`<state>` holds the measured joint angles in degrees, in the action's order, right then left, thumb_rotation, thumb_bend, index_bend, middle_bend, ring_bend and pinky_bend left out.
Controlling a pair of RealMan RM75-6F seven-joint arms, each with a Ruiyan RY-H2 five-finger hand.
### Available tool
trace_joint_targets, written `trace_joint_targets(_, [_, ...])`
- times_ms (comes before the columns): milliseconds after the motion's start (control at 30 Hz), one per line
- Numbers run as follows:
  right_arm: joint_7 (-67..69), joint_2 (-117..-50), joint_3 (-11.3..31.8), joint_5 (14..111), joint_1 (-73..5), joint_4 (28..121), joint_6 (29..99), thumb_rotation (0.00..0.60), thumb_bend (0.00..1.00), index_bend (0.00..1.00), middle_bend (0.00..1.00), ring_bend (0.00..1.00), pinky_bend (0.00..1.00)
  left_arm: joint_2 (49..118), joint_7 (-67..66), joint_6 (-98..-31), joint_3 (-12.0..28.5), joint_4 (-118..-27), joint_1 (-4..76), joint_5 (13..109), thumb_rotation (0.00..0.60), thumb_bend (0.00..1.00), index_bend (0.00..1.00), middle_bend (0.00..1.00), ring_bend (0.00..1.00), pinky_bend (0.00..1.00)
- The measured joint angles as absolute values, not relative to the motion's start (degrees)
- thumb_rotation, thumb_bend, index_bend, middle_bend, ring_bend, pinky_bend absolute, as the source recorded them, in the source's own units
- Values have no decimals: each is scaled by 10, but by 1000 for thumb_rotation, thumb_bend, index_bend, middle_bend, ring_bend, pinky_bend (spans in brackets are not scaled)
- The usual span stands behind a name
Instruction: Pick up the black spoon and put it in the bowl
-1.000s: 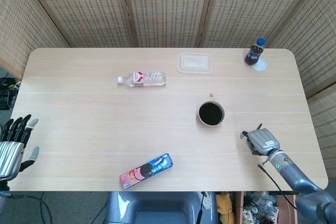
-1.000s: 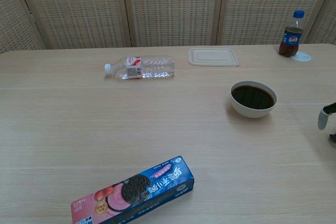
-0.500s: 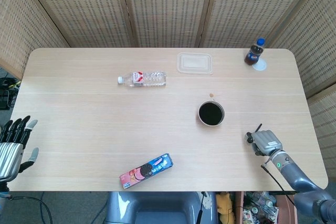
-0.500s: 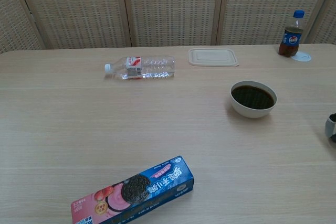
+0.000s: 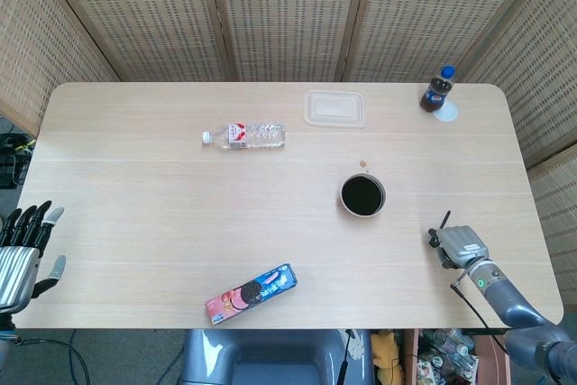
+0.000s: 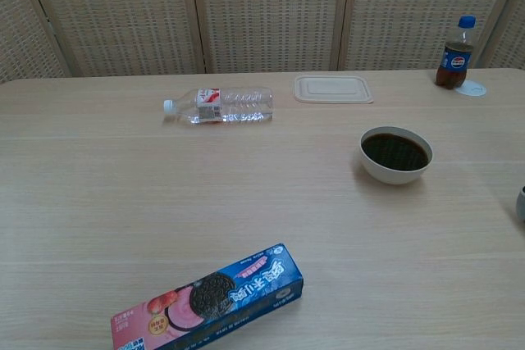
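Observation:
The white bowl (image 5: 362,195) (image 6: 396,154) stands right of the table's middle, and its inside looks black all over. I cannot make out the whole black spoon in either view. My right hand (image 5: 459,245) hovers near the table's front right corner, well clear of the bowl, with a thin black stick, likely the spoon's handle, jutting from its closed fingers. Only a sliver of that hand (image 6: 522,202) shows at the chest view's right edge. My left hand (image 5: 22,250) hangs off the table's front left corner, fingers spread and holding nothing.
A clear water bottle (image 5: 245,136) lies on its side at the back left of the middle. A lidded plastic box (image 5: 334,107) and a cola bottle (image 5: 437,89) stand at the back. A biscuit box (image 5: 251,293) lies near the front edge.
My right hand has drawn back from the bowl toward the front right corner and slipped almost out of the chest view. The left hand and the objects have not moved.

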<state>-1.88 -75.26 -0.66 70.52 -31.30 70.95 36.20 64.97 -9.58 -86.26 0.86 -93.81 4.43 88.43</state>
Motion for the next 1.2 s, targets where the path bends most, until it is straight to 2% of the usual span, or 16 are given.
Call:
trace_joint_targets(800, [6,-739,-16,691,-291,669,358,600,864,327,1000,1000,1000,651,-103,-861,9,-938,45,882,600,447,71,39,0,0])
trace_joint_targets(1200, [25,-712,12,697,-298,696,382,600,863,326,1000,1000,1000,650,-104,-863,9,-944,46,887,600,446,71,38,0,0])
